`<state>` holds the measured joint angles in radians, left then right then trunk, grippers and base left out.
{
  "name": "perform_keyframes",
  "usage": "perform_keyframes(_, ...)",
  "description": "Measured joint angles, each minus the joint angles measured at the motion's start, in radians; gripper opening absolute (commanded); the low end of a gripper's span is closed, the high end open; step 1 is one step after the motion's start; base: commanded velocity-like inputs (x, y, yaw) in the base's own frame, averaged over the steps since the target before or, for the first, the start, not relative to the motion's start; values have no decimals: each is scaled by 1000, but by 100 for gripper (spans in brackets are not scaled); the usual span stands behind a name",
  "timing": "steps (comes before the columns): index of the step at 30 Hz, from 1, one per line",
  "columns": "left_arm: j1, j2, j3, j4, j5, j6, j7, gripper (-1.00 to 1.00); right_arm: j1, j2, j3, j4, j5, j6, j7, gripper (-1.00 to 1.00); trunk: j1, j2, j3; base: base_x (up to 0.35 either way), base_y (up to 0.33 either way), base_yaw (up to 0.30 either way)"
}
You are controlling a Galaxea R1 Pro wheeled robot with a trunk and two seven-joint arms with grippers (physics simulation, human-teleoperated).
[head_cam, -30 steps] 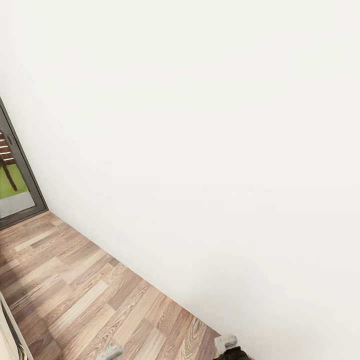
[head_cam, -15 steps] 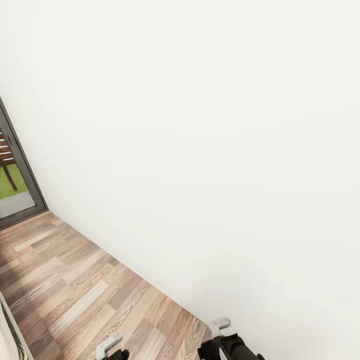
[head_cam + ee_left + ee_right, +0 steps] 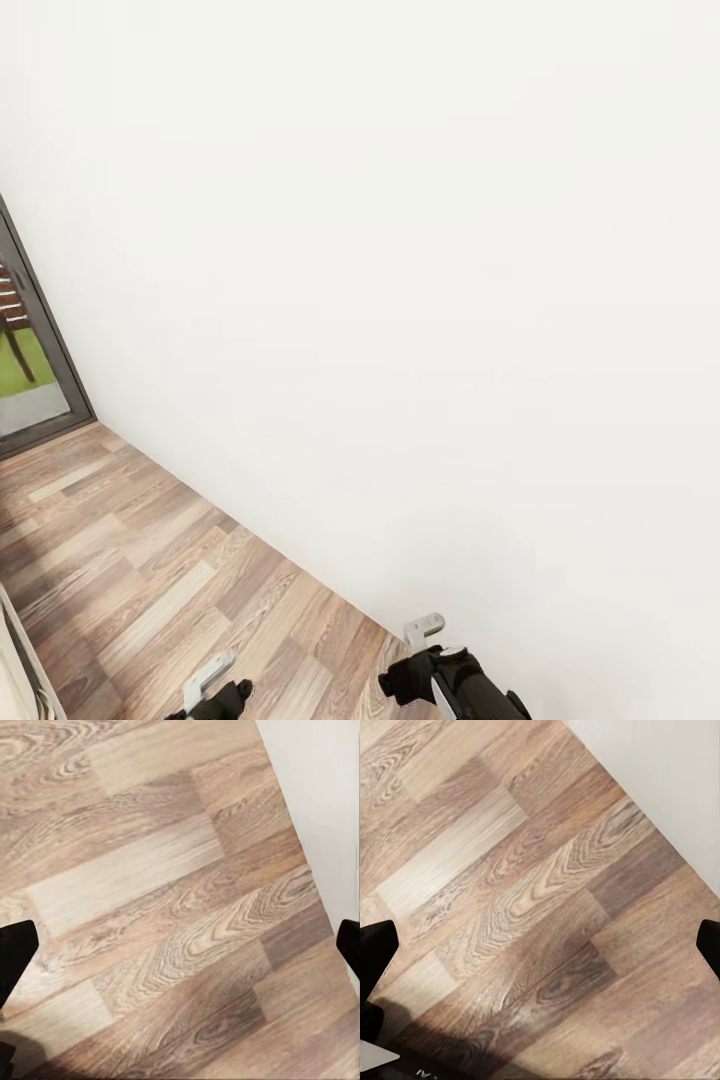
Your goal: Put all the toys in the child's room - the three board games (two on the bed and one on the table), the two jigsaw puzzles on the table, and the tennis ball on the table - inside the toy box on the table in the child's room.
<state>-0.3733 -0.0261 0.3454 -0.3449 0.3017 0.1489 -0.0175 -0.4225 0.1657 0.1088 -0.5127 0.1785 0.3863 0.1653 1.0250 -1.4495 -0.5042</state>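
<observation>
The left gripper (image 3: pixel 212 690) was low at the bottom edge of the head view, over the wood floor (image 3: pixel 150 580), and it carried nothing. In the left wrist view its two dark fingertips (image 3: pixel 16 956) stood far apart at the opposite edges, with bare planks between them, so the jaws were wide. I judged that the arm was moving up and forward while the robot was standing still, not travelling.

Going from left to right in the head view: at the far left there was a dark-framed glass door (image 3: pixel 35 340), and through it some green grass and a wooden chair were visible. Then came the floor, made of long planks in brown and pale beige with strong grain. After it the white wall (image 3: pixel 450 300), smooth and plain, took most of the view and met the floor along a diagonal line.

The right gripper (image 3: pixel 425 650) was near the bottom, close to the wall, also empty. In the right wrist view its fingertips (image 3: pixel 378 945) were spread wide over the planks.

None of the toys, the toy box or the table appeared here; I could not tell where they were, so the task seemed to be in an arm-moving step.
</observation>
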Motion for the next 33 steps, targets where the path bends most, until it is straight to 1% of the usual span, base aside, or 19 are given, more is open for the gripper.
perform_keyframes(2, 64, -14, 2, -146, 7, 36, 2, 100, 0, -1, 5, -19, 0, -1, 14, 100, 0, 0, 0, 0, 0, 0)
perform_keyframes(3, 65, -14, 2, -149, 7, 37, 2, 100, 0, -1, 5, -19, 0, -1, 14, 100, 0, 0, 0, 0, 0, 0)
perform_keyframes(4, 100, -22, 3, -230, 13, 65, 5, 100, 1, -1, 9, -29, 0, -1, 21, 100, 0, 0, 0, 0, 0, 0)
perform_keyframes(5, 165, -35, 4, -379, 25, 127, 16, 100, 3, -3, 23, -57, 0, -1, 35, 100, 0, 0, 0, 0, 0, 0)
perform_keyframes(6, 193, -40, 5, -444, 32, 152, 23, 100, 8, -5, 32, -76, 1, 0, 42, 100, 0, 0, 0, 0, 0, 0)
perform_keyframes(7, 194, -40, 5, -446, 32, 153, 23, 100, 8, -5, 33, -77, 1, 0, 42, 100, 0, 0, 0, 0, 0, 0)
perform_keyframes(10, 245, -49, 5, -560, 46, 197, 49, 100, 50, -10, 56, -165, 1, 1, 57, 100, 0, 0, 0, 0, 0, 0)
perform_keyframes(11, 245, -49, 5, -561, 46, 197, 49, 100, 51, -10, 56, -167, 2, 1, 57, 100, 0, 0, 0, 0, 0, 0)
perform_keyframes(14, 271, -55, 4, -620, 54, 221, 71, 100, 130, -14, 70, -316, 1, 19, 64, 100, 0, 0, 0, 0, 0, 0)
perform_keyframes(16, 281, -58, 1, -646, 57, 230, 80, 100, 186, -16, 76, -421, 2, 58, 67, 100, 0, 0, 0, 0, 0, 0)
perform_keyframes(17, 281, -58, 0, -647, 57, 231, 80, 100, 187, -16, 76, -423, 2, 59, 67, 100, 0, 0, 0, 0, 0, 0)
perform_keyframes(19, 287, -61, -7, -668, 59, 237, 86, 100, 233, -19, 80, -510, 2, 110, 68, 100, 0, 0, 0, 0, 0, 0)
perform_keyframes(22, 289, -62, -13, -679, 60, 240, 87, 100, 252, -21, 82, -549, 2, 135, 69, 100, 0, 0, 0, 0, 0, 0)
perform_keyframes(25, 301, -65, -32, -723, 61, 243, 89, 100, 287, -31, 85, -635, 2, 183, 74, 100, 0, 0, 0, 0, 0, 0)
perform_keyframes(26, 301, -65, -32, -723, 61, 243, 89, 100, 287, -31, 85, -635, 2, 183, 74, 100, 0, 0, 0, 0, 0, 0)
perform_keyframes(28, 315, -66, -41, -753, 66, 244, 89, 100, 301, -42, 86, -677, 1, 202, 82, 100, 0, 0, 0, 0, 0, 0)
perform_keyframes(29, 338, -67, -49, -788, 86, 244, 87, 100, 319, -60, 88, -733, 1, 219, 106, 100, 0, 0, 0, 0, 0, 0)
perform_keyframes(32, 354, -66, -54, -811, 115, 244, 85, 100, 348, -74, 88, -796, 1, 231, 143, 100, 0, 0, 0, 0, 0, 0)
perform_keyframes(33, 354, -66, -54, -811, 115, 244, 85, 100, 349, -75, 88, -796, 1, 231, 144, 100, 0, 0, 0, 0, 0, 0)
